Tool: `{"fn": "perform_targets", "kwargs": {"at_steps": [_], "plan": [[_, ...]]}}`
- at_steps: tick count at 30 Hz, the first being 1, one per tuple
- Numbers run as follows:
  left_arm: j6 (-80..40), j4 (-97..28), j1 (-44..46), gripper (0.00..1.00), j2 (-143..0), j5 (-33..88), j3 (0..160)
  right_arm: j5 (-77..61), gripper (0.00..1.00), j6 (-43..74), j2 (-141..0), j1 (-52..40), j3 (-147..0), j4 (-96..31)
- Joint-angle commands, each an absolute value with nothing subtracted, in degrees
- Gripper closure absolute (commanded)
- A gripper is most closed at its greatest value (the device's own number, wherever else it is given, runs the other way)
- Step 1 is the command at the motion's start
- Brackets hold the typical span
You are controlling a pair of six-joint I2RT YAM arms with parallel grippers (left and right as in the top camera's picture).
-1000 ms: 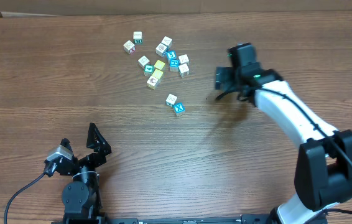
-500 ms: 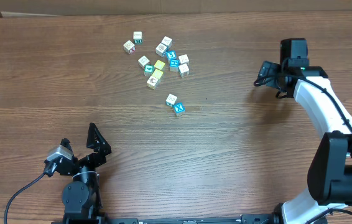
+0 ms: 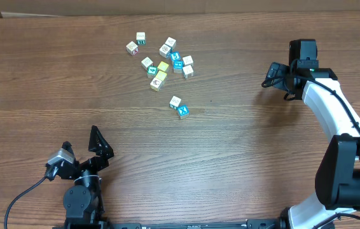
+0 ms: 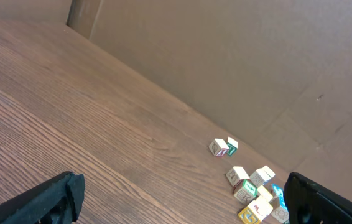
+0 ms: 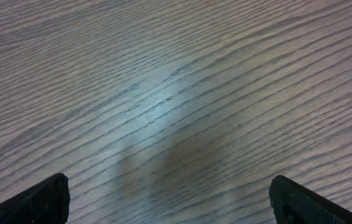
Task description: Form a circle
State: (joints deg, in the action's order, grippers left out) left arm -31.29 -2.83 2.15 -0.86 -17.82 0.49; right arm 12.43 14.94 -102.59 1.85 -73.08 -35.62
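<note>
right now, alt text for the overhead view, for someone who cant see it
Seen from above, a wooden table holds a loose scatter of small white, yellow and blue cubes near its far centre, with one white cube and one blue cube just nearer. Both open grippers are well clear: right gripper far right, left gripper near left.

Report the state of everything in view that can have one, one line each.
left gripper: open, holding nothing.
right gripper: open, holding nothing, no cube near it.
main cube cluster: loose uneven bunch, no ring formed.
white and blue cube pair: side by side, apart from the cluster.
two outlying cubes: close together, apart from the cluster.
</note>
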Motion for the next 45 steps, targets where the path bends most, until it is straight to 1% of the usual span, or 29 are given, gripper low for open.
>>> {"fn": "perform_targets", "kwargs": {"at_steps": [1, 41, 43, 45], "plan": [[-30.61, -2.79, 2.15, 0.0, -0.32, -18.44, 0.27, 12.84, 0.0, 14.98, -101.84, 2.0, -73.56, -35.4], [-30.85, -2.11, 2.15, 0.0, -0.32, -18.52, 0.27, 12.84, 0.0, 14.98, -101.86, 2.0, -73.56, -35.38], [-30.48, -0.84, 2.15, 0.0, -0.32, -15.07, 0.27, 12.84, 0.0, 14.98, -101.84, 2.0, -73.56, -35.4], [-26.7, 0.73, 2.15, 0.0, -0.32, -9.1, 0.34, 12.84, 0.0, 14.98, -101.84, 2.0, -73.56, -35.38]]}}
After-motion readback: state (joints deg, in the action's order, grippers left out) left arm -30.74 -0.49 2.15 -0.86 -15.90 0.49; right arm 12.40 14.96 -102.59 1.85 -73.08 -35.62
